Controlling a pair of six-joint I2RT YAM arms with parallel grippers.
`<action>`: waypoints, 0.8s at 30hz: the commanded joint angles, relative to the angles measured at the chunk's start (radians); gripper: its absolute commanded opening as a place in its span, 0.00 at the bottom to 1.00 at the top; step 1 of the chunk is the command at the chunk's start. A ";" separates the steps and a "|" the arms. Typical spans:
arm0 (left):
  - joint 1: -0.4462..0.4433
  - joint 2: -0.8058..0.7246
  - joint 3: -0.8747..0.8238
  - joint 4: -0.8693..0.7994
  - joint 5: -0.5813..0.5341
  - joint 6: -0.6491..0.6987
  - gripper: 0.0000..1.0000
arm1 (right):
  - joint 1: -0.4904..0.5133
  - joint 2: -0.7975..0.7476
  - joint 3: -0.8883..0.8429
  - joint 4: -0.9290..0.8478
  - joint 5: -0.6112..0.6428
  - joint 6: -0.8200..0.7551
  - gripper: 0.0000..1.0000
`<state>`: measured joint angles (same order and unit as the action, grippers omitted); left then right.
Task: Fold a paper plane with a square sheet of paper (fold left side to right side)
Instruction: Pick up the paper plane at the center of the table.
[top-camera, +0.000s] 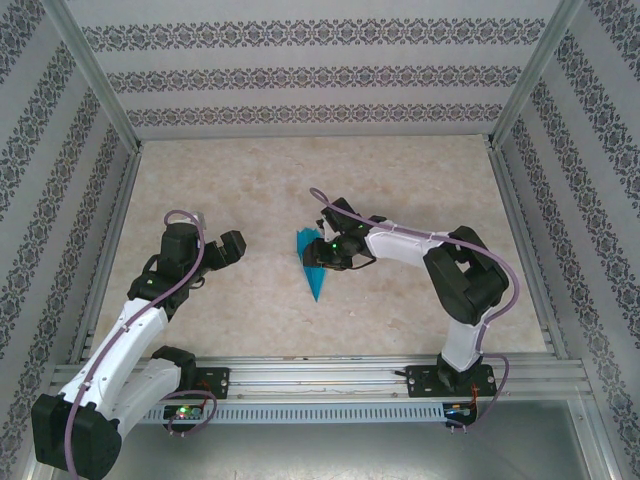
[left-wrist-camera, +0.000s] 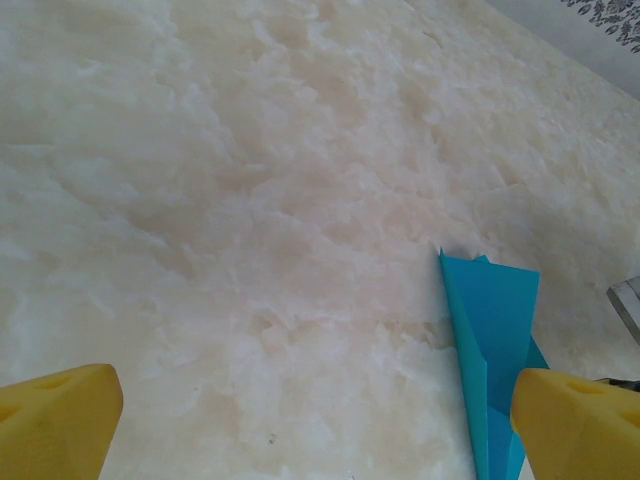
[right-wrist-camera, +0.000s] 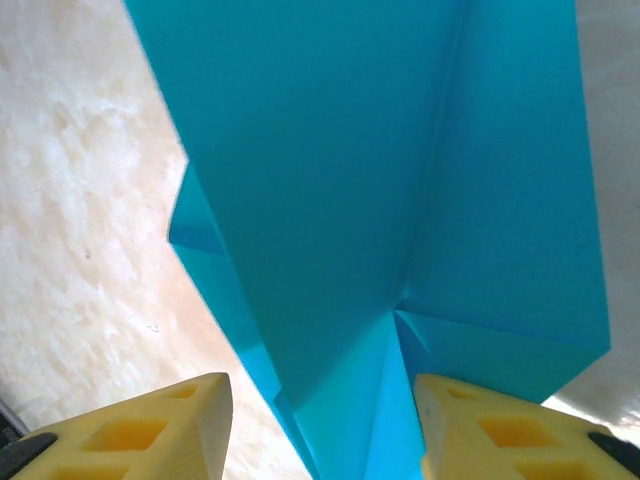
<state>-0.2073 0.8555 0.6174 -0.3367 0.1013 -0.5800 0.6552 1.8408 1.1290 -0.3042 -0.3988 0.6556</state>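
Seemingly light and easily creased, the paper plane (top-camera: 314, 268) sits on the table (top-camera: 250, 180) inside the half-parted right tool (right-wrist-camera: 320, 390), whether gripped I cannot tell, best pinched along its layered spine; the left tool (left-wrist-camera: 315, 390) gapes empty.

— What colour is the paper plane (top-camera: 315, 262)?
— Plain teal-blue, a shade darker in its folds. Under it the counter (top-camera: 300, 180) is cream, with pale marbled mottling.
— And the tools?
— Yellow pads (left-wrist-camera: 60, 425) on the left tool (left-wrist-camera: 320, 430), the same yellow on the right tool (right-wrist-camera: 325, 430). The left arm (top-camera: 125, 330) and right arm (top-camera: 410, 243) are white with black joints, and the cable (top-camera: 183, 212) is purple.
— The walls (top-camera: 300, 78)?
— White, with bands of grey-violet floral ornament.
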 joint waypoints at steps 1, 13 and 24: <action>0.017 -0.011 -0.010 0.016 -0.001 0.020 1.00 | 0.017 0.023 0.037 -0.054 0.042 -0.023 0.50; 0.018 -0.008 -0.014 0.015 -0.002 0.023 1.00 | 0.044 0.060 0.100 -0.154 0.112 -0.049 0.39; 0.020 -0.007 -0.015 0.016 -0.002 0.025 1.00 | 0.071 0.092 0.156 -0.222 0.167 -0.028 0.26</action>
<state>-0.2073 0.8555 0.6174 -0.3363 0.1013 -0.5797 0.7136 1.9091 1.2549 -0.4801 -0.2718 0.6224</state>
